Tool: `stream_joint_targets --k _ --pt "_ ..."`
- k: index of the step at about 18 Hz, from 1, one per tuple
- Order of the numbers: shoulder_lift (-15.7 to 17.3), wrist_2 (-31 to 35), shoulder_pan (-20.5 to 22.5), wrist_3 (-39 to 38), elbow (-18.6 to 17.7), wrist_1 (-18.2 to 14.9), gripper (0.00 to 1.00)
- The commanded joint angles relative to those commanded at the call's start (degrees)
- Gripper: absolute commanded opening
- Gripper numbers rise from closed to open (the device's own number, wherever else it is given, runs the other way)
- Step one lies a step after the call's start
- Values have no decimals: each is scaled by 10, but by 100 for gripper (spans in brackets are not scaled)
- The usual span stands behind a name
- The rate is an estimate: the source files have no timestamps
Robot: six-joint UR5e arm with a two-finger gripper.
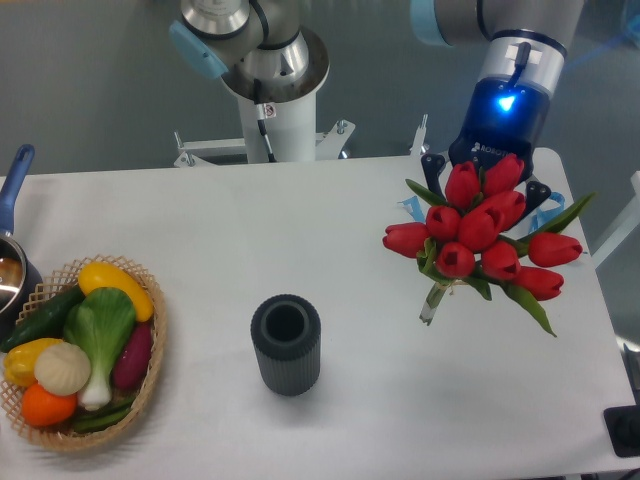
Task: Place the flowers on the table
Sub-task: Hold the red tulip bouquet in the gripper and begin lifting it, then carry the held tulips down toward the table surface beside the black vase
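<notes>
The flowers (478, 228), a bunch of red tulips with green leaves, are at the right side of the white table (400, 400). Their pale tied stems (437, 298) point down to the tabletop, and I cannot tell whether they touch it. My gripper (480, 205) comes down from above right behind the tulip heads. One dark finger (432, 166) shows to the left of the bunch and the other (539, 191) to the right, closed around the bunch. The fingertips are hidden by the blooms.
A dark grey ribbed vase (286, 343) stands empty at the table's middle front. A wicker basket of vegetables (80, 350) sits at the front left, with a blue-handled pot (12, 250) behind it. The arm's white base (270, 110) stands at the far edge.
</notes>
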Motion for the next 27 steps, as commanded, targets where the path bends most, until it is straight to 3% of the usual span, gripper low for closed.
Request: stream_joint_targets --k 9,13,21,27 --pt "0 9 10 -19 16 0 21" --pt "1 43 11 -17 18 -2 21" --pt "6 241 -28 40 -1 -6 21" --pt "-1 477 -98 53 -17 -26 21"
